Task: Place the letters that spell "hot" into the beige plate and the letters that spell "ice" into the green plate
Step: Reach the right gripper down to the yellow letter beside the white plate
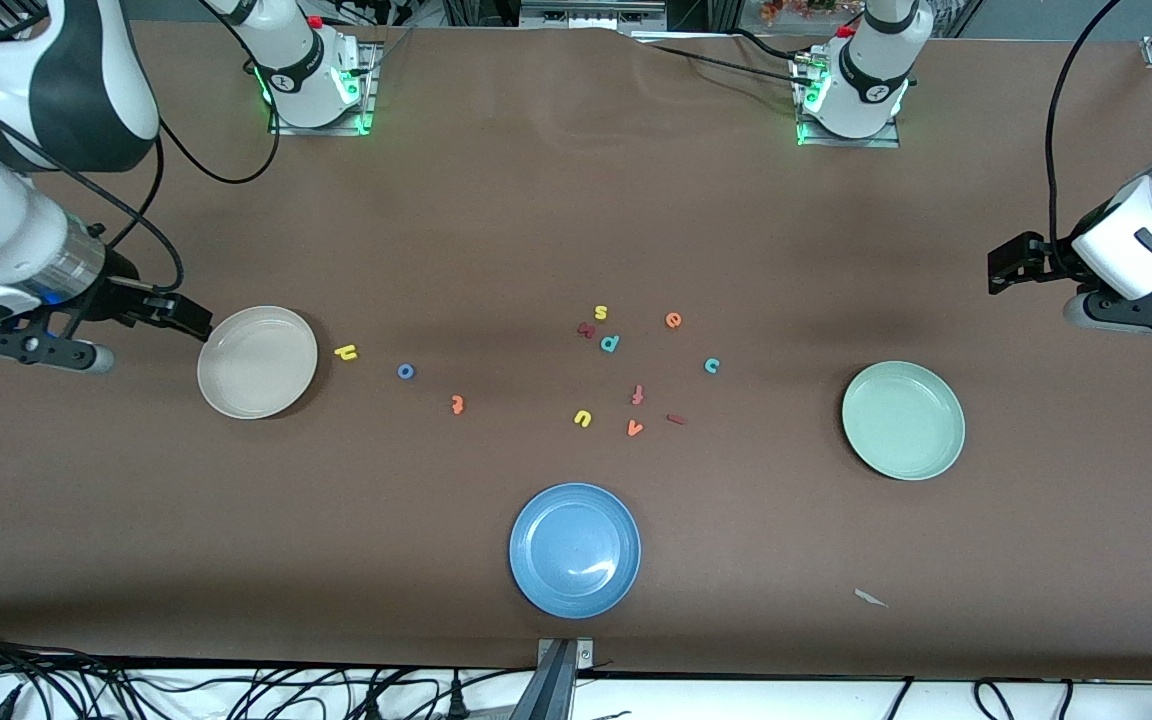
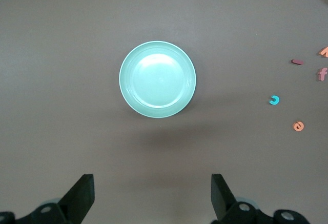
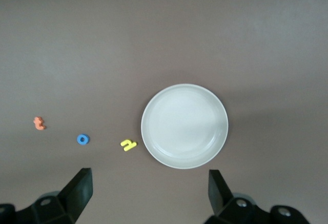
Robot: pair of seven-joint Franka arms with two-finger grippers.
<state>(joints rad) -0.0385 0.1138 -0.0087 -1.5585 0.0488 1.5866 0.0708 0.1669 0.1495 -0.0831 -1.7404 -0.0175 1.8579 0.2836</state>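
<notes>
The beige plate (image 1: 257,362) (image 3: 184,126) lies empty toward the right arm's end. Beside it in a row lie the yellow h (image 1: 346,352) (image 3: 128,144), blue o (image 1: 406,371) (image 3: 83,139) and orange t (image 1: 457,404) (image 3: 39,123). The green plate (image 1: 903,420) (image 2: 157,79) lies empty toward the left arm's end. The orange e (image 1: 673,320) (image 2: 298,126), teal c (image 1: 712,366) (image 2: 275,100) and dark red i (image 1: 676,420) (image 2: 297,61) lie mid-table. My right gripper (image 1: 198,322) (image 3: 150,196) hangs open over bare table by the beige plate. My left gripper (image 1: 998,272) (image 2: 152,198) hangs open by the green plate.
A blue plate (image 1: 575,549) sits nearest the front camera. Other letters lie among the middle cluster: yellow s (image 1: 601,312), teal p (image 1: 610,343), a dark red letter (image 1: 586,329), pinkish f (image 1: 638,395), yellow u (image 1: 582,418), orange v (image 1: 634,428). A paper scrap (image 1: 870,598) lies near the front edge.
</notes>
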